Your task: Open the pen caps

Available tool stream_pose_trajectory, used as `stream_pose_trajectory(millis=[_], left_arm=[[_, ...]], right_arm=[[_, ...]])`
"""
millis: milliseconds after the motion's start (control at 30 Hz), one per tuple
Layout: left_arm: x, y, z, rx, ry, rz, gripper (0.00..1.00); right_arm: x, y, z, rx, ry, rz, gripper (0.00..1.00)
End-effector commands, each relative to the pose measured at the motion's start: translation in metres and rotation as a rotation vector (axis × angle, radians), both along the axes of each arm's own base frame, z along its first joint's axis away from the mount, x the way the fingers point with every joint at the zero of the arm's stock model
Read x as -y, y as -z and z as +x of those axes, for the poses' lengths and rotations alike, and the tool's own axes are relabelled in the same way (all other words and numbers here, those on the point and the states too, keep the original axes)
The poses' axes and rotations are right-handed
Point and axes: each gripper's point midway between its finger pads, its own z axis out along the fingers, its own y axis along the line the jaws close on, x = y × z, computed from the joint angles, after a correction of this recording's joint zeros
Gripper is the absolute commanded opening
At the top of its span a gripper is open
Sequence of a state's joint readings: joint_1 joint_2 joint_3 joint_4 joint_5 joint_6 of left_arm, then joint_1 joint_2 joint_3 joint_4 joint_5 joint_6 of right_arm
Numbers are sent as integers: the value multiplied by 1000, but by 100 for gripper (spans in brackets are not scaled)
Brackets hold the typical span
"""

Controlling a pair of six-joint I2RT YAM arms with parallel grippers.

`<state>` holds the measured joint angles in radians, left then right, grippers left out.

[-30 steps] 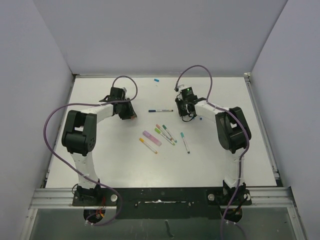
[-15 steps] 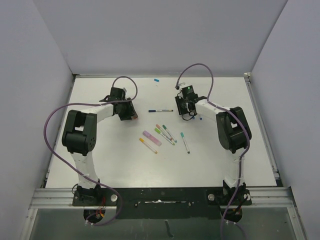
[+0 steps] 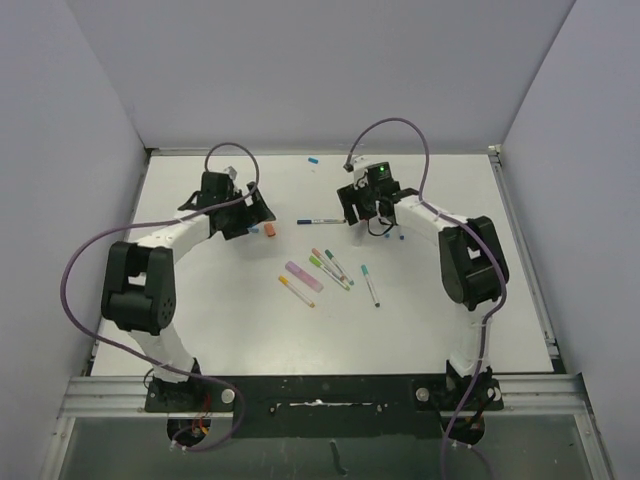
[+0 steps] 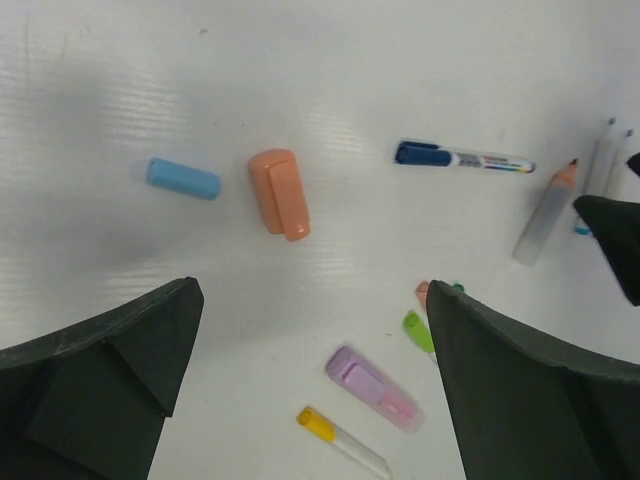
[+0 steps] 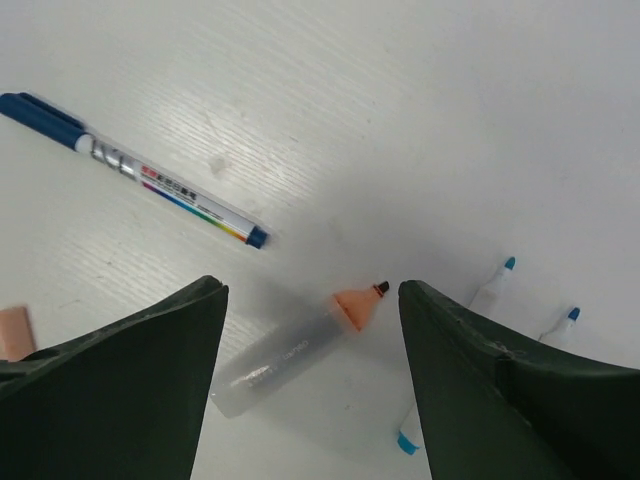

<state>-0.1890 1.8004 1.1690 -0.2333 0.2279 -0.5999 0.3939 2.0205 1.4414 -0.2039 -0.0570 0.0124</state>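
Top external view, both arms just drawn up over the desk: the salmon-orange cap (image 3: 268,230) now lies loose on the desk, left of centre, just beside the left gripper (image 3: 250,217), whose jaws have sprung wide and hold nothing. Its uncapped highlighter (image 5: 290,355), wedge tip bare, lies flat under the right gripper (image 3: 358,212), right of centre; those jaws too have let go and stand apart. A second ago both grippers were nearly closed, so I read this as one pen pulled open and both halves dropped. In the left wrist view a light blue cap (image 4: 184,179) rests just beside the orange one, not touching. Two white pens with bare blue tips (image 5: 495,280) lie near the highlighter. A dark blue pen (image 3: 320,220) between the arms looks capped, as does the cluster (image 3: 330,268) at desk centre, the lilac highlighter (image 3: 303,276) among it; most of the job remains, by my reckoning. Another blue cap (image 3: 313,160) sits by the far edge. Beneath it all is a white, faintly ribbed desk (image 3: 200,320), boxed by plain grey walls (image 3: 300,70) on three sides.
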Motion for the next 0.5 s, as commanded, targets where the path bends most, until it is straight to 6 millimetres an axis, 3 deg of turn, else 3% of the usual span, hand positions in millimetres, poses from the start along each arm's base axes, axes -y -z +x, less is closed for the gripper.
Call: stream_pose_trajectory(millis=[0, 233, 467], left_arm=[[6, -83, 15, 241, 11, -114, 98], [9, -122, 3, 361, 55, -442, 98], [0, -125, -4, 342, 20, -407, 98]], right_arm=[[-40, -61, 8, 168, -223, 73, 72], [-85, -49, 7, 138, -391, 63, 73], [-115, -29, 6, 120, -485, -30, 73]])
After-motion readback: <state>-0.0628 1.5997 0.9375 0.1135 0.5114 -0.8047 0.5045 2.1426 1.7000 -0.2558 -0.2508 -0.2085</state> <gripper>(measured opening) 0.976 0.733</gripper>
